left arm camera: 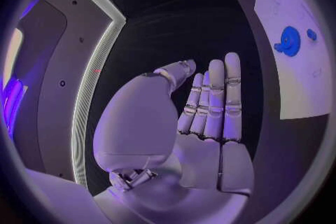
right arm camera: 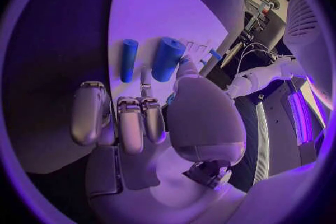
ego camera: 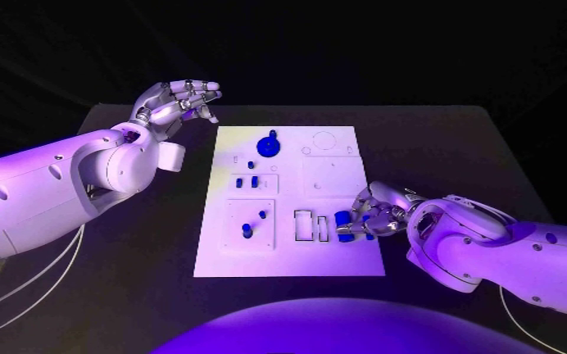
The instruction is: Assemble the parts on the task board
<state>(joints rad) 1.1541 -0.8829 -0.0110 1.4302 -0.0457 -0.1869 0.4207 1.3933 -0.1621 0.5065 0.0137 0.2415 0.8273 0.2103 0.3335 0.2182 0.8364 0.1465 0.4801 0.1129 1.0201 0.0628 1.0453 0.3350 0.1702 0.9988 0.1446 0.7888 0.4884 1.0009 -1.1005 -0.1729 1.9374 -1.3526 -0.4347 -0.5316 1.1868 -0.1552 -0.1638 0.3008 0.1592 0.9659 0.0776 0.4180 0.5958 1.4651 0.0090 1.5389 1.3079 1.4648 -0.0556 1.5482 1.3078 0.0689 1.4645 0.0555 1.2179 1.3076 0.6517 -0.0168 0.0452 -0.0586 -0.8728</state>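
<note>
The white task board [ego camera: 325,256] lies in the middle of the black table. My right hand [ego camera: 380,211] rests at its near right edge. Two blue cylinders lie there on the board, a thin one [right arm camera: 128,59] and a thick one [right arm camera: 167,58]. My right hand's [right arm camera: 140,123] thumb and one outstretched finger pinch the thick cylinder's [ego camera: 347,223] near end, with the other fingers curled in. My left hand [ego camera: 179,103] hangs raised beyond the board's far left corner, fingers straight and holding nothing. A blue round part [ego camera: 269,142] sits on the far half of the board.
Small blue pegs stand in the board's left column [ego camera: 246,182] and near left plate [ego camera: 251,229]. Rectangular slots [ego camera: 310,224] lie left of my right hand. The blue round part [left arm camera: 288,40] and the board's edge [left arm camera: 304,95] show past my left hand [left arm camera: 210,117]. Bare black table flanks the board.
</note>
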